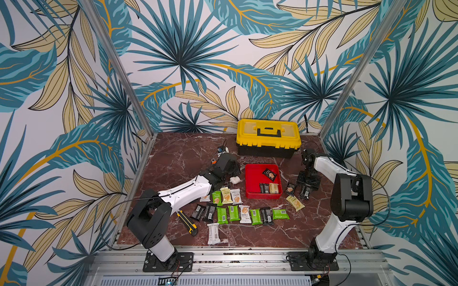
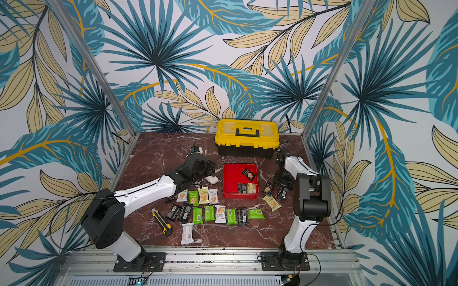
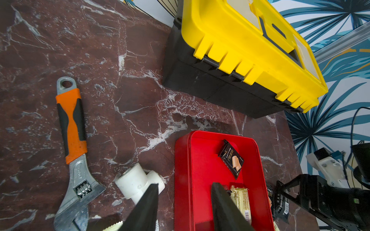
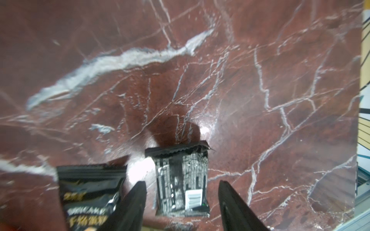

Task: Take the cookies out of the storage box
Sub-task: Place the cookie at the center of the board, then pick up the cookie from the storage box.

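Beside the red box [image 1: 252,180] on the table [image 1: 173,158], the right gripper [image 4: 182,183] stands open astride a black packet [image 4: 180,172] lying flat. The left gripper [image 3: 185,185] is open and empty, and three cookies [image 1: 269,174] lie inside the box.

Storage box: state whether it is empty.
Not empty: the storage box holds a lone black packet, another black packet and a cream packet.

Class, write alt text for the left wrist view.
A shallow red plastic tray holds a black wrapped packet and a cream wrapped packet, with the open left pincer over its edge. Nearby: a yellow-and-black toolbox, orange-handled wrench, white pipe elbow.
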Action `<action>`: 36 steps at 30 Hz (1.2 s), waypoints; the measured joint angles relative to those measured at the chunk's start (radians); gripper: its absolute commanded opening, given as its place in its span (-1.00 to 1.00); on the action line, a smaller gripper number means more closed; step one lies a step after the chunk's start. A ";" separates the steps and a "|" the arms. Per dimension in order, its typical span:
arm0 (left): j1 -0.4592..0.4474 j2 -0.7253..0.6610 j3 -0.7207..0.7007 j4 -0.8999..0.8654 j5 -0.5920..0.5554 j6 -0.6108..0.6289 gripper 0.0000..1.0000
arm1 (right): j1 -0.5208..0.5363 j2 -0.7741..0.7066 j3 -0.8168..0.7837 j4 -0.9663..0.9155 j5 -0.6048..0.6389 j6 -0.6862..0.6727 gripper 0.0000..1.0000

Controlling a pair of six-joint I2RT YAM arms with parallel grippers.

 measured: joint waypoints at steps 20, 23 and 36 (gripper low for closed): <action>0.010 0.006 -0.047 0.040 -0.018 -0.080 -0.04 | 0.487 -0.147 0.153 -0.045 -0.145 0.076 0.35; 0.011 0.006 -0.054 0.041 -0.022 -0.083 -0.04 | 0.518 -0.069 0.163 -0.031 -0.159 0.074 0.35; 0.013 0.006 -0.081 0.047 -0.041 -0.098 -0.04 | 0.535 0.083 0.138 0.019 -0.185 0.051 0.35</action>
